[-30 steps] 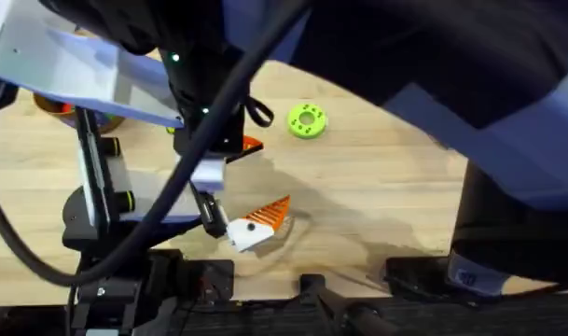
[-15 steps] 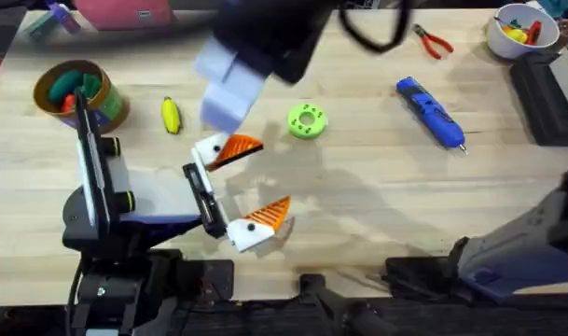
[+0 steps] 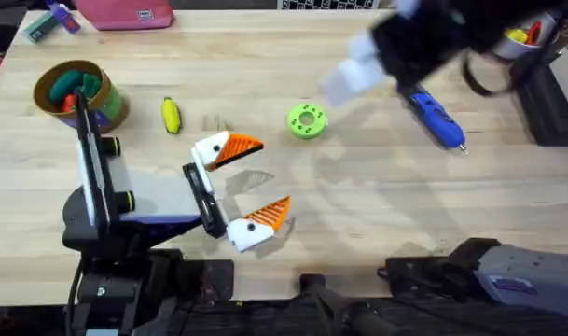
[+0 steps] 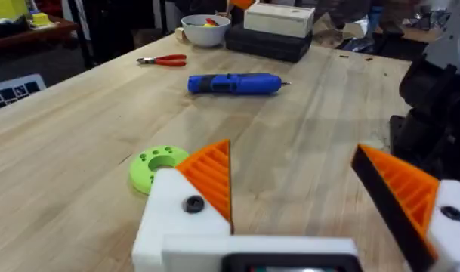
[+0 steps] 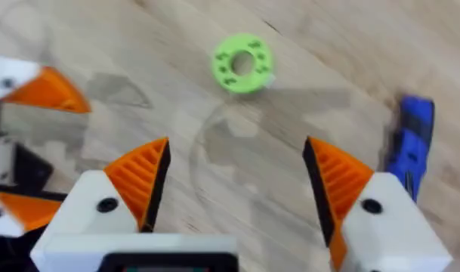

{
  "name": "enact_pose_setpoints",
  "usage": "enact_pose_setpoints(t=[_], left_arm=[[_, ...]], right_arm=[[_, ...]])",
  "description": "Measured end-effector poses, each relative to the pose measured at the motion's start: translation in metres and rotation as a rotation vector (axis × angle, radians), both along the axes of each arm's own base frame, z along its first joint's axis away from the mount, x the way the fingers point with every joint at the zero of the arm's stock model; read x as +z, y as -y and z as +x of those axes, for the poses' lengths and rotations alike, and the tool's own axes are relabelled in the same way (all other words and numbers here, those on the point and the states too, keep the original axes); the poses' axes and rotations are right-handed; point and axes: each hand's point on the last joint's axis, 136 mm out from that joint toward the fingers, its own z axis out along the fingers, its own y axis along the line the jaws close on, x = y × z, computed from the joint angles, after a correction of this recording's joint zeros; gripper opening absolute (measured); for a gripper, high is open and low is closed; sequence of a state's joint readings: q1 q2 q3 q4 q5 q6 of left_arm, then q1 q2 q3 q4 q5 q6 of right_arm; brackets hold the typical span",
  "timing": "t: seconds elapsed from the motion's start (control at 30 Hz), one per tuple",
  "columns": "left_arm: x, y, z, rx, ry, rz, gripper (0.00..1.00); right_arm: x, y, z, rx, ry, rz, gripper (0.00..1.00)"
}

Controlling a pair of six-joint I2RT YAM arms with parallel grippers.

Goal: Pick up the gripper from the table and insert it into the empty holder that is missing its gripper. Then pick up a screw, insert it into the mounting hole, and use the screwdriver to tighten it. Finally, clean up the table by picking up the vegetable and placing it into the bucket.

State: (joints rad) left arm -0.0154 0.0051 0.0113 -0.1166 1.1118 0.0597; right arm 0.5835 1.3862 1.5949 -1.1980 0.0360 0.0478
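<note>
Blue pen-shaped electric screwdriver (image 3: 433, 114) lies on the table (image 3: 358, 205) at about two o'clock, long axis running ten to four o'clock, silver tip toward four. The right gripper (image 5: 237, 177), fingers spread and empty, hangs just beside it and nearer. The left gripper (image 3: 246, 182) rests with fingers spread, well apart.

Bright, even light falls from overhead on the table (image 3: 377, 205). The right arm (image 3: 423, 42) smears into motion blur, casting soft shadows; the screwdriver (image 5: 411, 147) looks sharp.
</note>
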Motion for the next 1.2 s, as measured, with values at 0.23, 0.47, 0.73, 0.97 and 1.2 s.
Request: enact_pose_setpoints(t=[0.23,0.47,0.73,0.97,1.2], left_arm=[[0.0,0.0,0.0,0.0,0.0,0.0,0.987],[0.0,0.0,0.0,0.0,0.0,0.0,0.986],[0.0,0.0,0.0,0.0,0.0,0.0,0.985],[0.0,0.0,0.0,0.0,0.0,0.0,0.985],[0.0,0.0,0.0,0.0,0.0,0.0,0.985]], right_arm=[[-0.047,0.07,-0.004,-0.228,-0.042,-0.008,0.994],[-0.077,0.108,0.004,-0.369,-0.072,-0.016,0.994],[-0.085,0.117,0.007,-0.406,-0.097,-0.024,0.994],[-0.086,0.117,0.007,-0.406,-0.099,-0.025,0.994],[-0.086,0.117,0.007,-0.406,-0.099,-0.025,0.994]])
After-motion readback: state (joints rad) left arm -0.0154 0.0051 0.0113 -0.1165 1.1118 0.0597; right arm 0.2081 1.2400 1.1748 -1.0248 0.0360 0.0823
